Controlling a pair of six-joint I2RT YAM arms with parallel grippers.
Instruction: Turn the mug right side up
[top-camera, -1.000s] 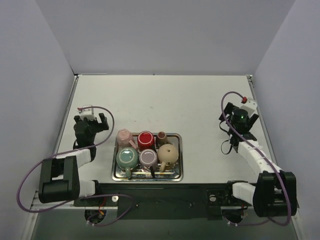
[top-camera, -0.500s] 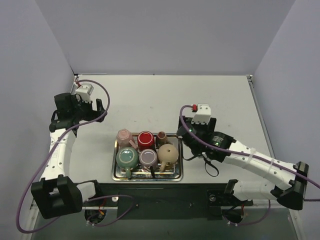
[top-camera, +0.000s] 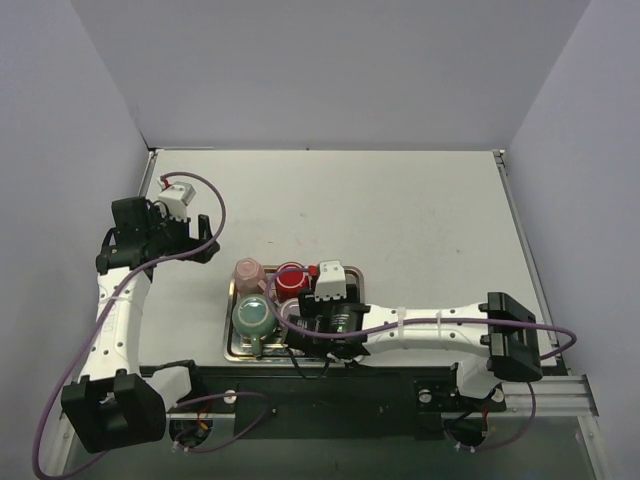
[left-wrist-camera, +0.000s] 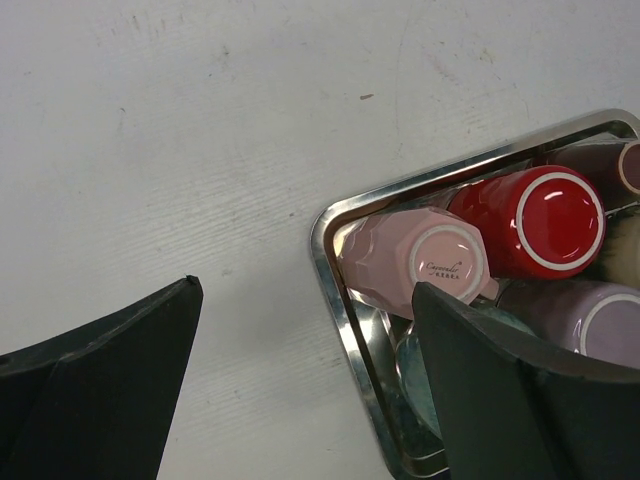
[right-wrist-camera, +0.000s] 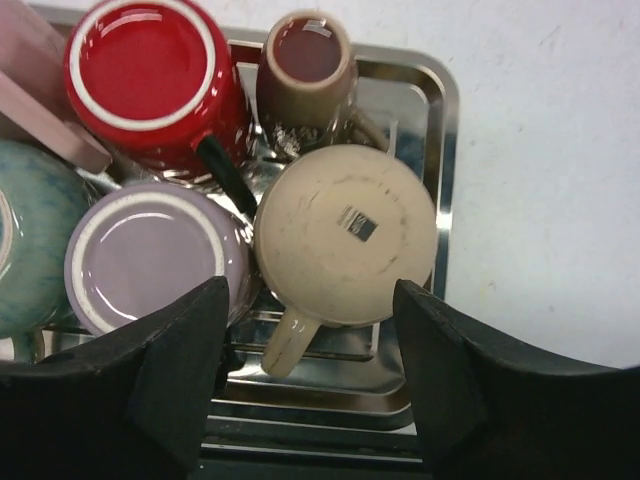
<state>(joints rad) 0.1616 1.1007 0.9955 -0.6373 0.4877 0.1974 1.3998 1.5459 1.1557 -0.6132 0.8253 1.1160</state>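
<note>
A metal tray (top-camera: 231, 350) holds several mugs with their bases up: pink (top-camera: 247, 272), red (top-camera: 290, 279) and teal (top-camera: 253, 317). My right gripper (right-wrist-camera: 310, 325) is open and empty, hovering over a beige mug (right-wrist-camera: 345, 235) whose handle points toward the tray's near edge. The right wrist view also shows the red mug (right-wrist-camera: 140, 65), a small brown mug (right-wrist-camera: 305, 60) and a lilac mug (right-wrist-camera: 145, 260). In the top view my right arm hides the beige mug. My left gripper (left-wrist-camera: 305, 290) is open and empty above the table, left of the tray rim (left-wrist-camera: 330, 290) and the tilted pink mug (left-wrist-camera: 415, 260).
The tray sits near the table's front edge, close to the arm bases. The mugs are packed tightly and touch each other. White walls stand at the left, back and right of the table (top-camera: 400, 220).
My right arm has swung left from the table's right side to above the tray. My left arm has lifted from its rest pose and now points toward the tray's left side.
</note>
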